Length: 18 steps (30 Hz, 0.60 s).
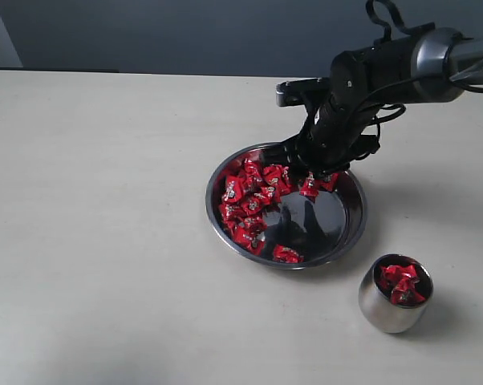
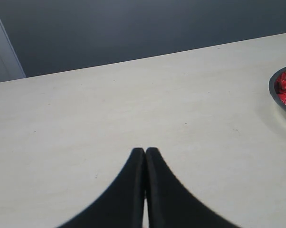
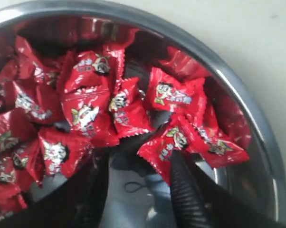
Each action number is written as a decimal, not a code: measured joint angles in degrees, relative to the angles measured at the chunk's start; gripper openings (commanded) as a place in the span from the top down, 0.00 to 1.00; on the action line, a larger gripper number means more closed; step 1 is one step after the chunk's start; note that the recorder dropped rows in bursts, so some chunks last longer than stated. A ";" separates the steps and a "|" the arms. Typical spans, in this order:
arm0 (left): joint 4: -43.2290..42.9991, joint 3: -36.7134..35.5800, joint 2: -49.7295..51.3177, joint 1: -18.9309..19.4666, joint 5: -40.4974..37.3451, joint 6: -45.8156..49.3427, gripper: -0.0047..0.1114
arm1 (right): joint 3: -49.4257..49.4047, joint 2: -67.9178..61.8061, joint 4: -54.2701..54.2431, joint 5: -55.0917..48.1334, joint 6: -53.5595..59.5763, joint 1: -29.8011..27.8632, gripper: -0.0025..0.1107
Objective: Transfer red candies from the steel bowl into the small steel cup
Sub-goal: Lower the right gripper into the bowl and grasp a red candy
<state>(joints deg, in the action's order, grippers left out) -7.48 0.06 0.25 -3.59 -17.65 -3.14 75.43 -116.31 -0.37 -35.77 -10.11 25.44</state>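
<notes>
Exterior view: the right arm reaches in with its wrist bent steeply down, the right end effector [image 1: 312, 178] low over the far side of the steel bowl [image 1: 350, 234]. The red candies [image 1: 249, 204] heap along the bowl's left half, and several fill the small steel cup [image 1: 390, 311] nearby on the surface [image 1: 105, 241].

Left wrist view: the left end effector [image 2: 145, 154] is pressed together over bare surface.

Right wrist view: the fingers [image 3: 183, 190] are spread, with one candy against a tip. The candies look light and their crinkled wrappers slippery, so pinching one across its padded middle seems best.

Left end effector [image 2: 145, 153] pinched together, right end effector [image 3: 138, 166] spread, arm angled down
</notes>
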 measured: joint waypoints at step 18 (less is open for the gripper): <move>0.00 0.00 0.00 0.00 0.00 0.00 0.96 | 0.11 -2.08 5.59 -1.59 -3.86 -0.50 0.62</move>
<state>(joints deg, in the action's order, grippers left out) -7.48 0.06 0.25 -3.59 -17.65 -3.14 75.54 -118.39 5.22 -37.35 -13.97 24.94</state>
